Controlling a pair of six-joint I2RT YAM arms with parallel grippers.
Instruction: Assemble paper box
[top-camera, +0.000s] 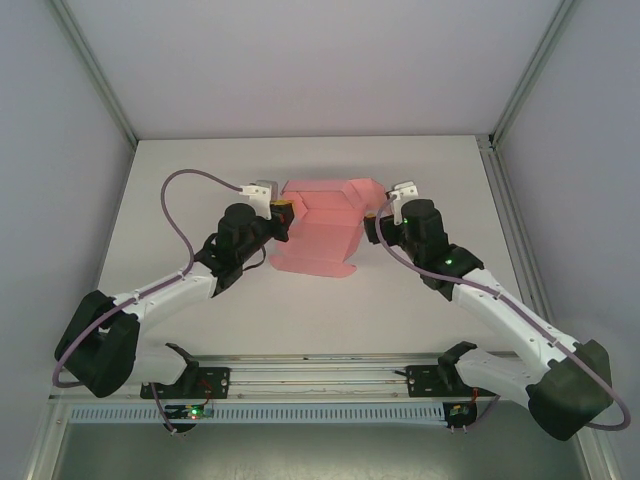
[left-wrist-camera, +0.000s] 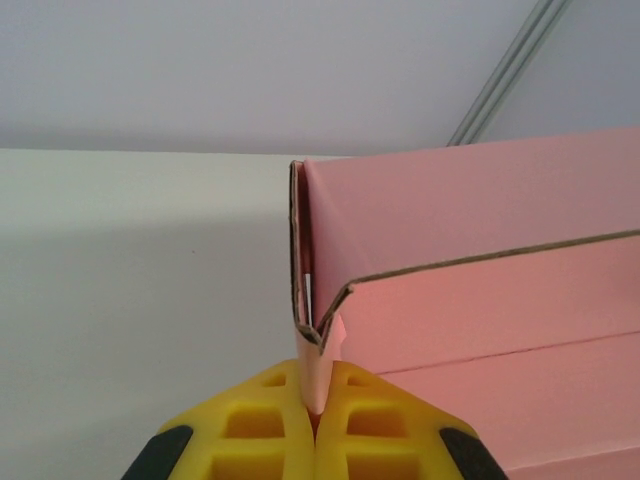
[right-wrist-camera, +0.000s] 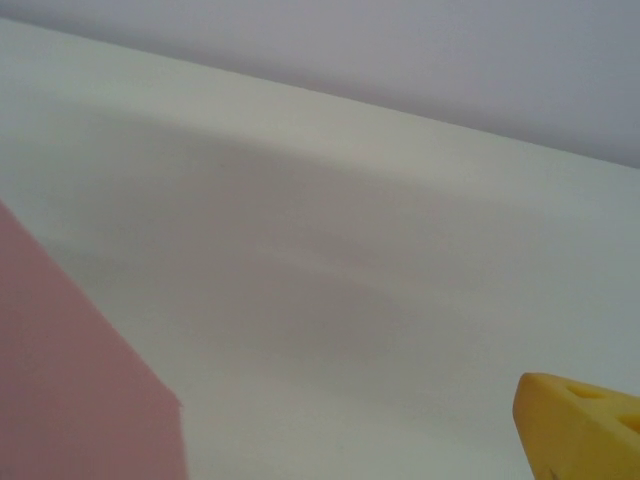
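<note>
Pale grey walls (top-camera: 300, 60) close in a white worktop (top-camera: 200, 180). The pink box (top-camera: 322, 232) lies mid-worktop, nearer the far edge, between the two hands. The left hand (top-camera: 284, 209) is at the box's left side, its yellow fingers (left-wrist-camera: 260, 425) pressed together on a thin tab of card under a corner where two walls meet. The right hand (top-camera: 374, 222) sits just beside the box's right side, spread, with nothing between its fingers. The box is half folded. Its left and far walls stand up, a panel slopes across the middle, and a flap lies flat toward the near edge. Cut edges show brown.
</note>
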